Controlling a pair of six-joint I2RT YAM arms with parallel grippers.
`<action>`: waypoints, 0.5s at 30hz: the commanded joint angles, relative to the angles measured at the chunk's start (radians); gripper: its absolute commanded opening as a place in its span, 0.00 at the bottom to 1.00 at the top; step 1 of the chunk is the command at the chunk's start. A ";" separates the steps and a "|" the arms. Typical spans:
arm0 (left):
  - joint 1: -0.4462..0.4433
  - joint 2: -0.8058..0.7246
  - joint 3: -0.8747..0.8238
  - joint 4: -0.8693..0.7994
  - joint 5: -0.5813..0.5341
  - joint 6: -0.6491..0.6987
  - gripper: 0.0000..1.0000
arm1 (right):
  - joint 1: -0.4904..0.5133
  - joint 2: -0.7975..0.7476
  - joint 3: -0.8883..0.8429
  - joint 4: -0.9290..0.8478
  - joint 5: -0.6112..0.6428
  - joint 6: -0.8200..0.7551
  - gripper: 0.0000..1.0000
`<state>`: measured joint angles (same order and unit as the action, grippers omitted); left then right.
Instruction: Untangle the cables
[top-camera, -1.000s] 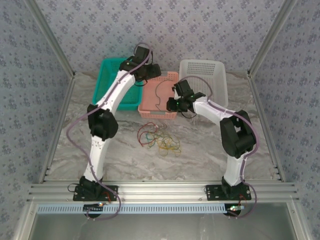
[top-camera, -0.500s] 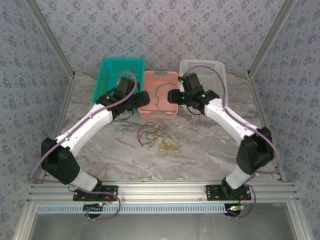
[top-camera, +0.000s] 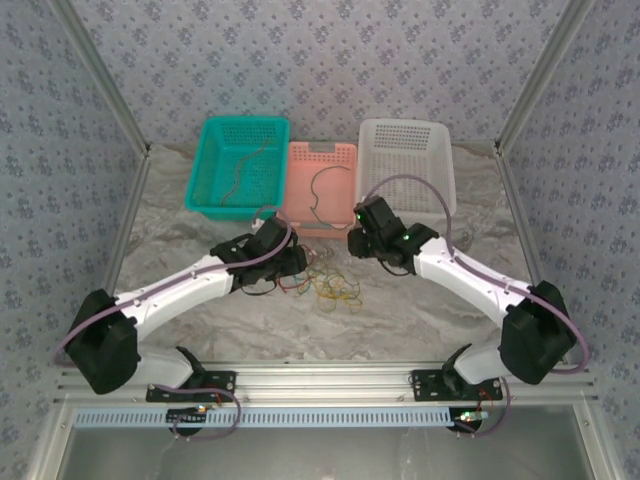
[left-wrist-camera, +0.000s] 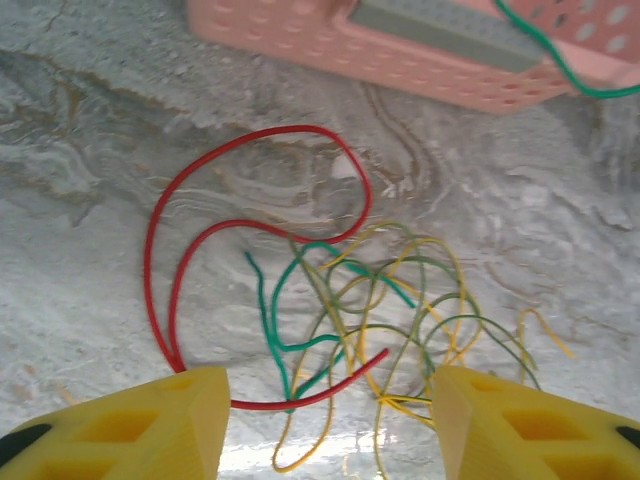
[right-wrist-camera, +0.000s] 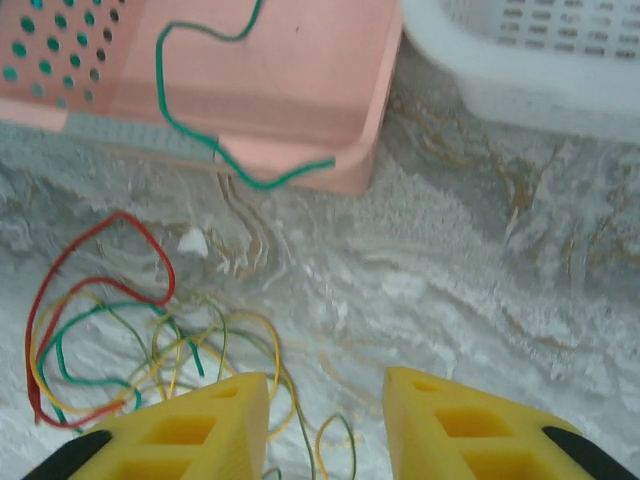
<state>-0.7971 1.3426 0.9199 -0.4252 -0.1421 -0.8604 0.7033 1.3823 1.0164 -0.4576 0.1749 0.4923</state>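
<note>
Centrally on the grey marbled tabletop (top-camera: 400, 320) lies the loose tangle of thin red, yellow and green cables (top-camera: 325, 283), just at 6 o'clock of the pink perforated plastic basket (top-camera: 322, 150). One thin green cable (right-wrist-camera: 165, 110) lies inside that basket, its end draped over the near rim. The left gripper (left-wrist-camera: 325, 400) hovers at the tangle's 9 o'clock and the right gripper (right-wrist-camera: 327, 385) at its 1 o'clock. Both have their yellow jaws parted, with nothing between them.

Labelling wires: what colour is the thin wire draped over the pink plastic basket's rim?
Green thin wire; clearest in right wrist view.
</note>
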 joint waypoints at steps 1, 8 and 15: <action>-0.002 0.018 -0.022 -0.011 -0.001 0.017 0.58 | 0.056 -0.097 -0.078 -0.007 0.057 0.033 0.43; -0.004 0.104 -0.058 0.037 -0.002 0.059 0.63 | 0.127 -0.218 -0.329 0.180 -0.071 0.195 0.52; -0.007 0.228 -0.075 0.168 0.001 0.042 0.54 | 0.199 -0.085 -0.302 0.264 -0.089 0.234 0.51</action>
<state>-0.7990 1.5410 0.8570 -0.3271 -0.1402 -0.8207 0.8673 1.2602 0.6834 -0.2588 0.0944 0.6796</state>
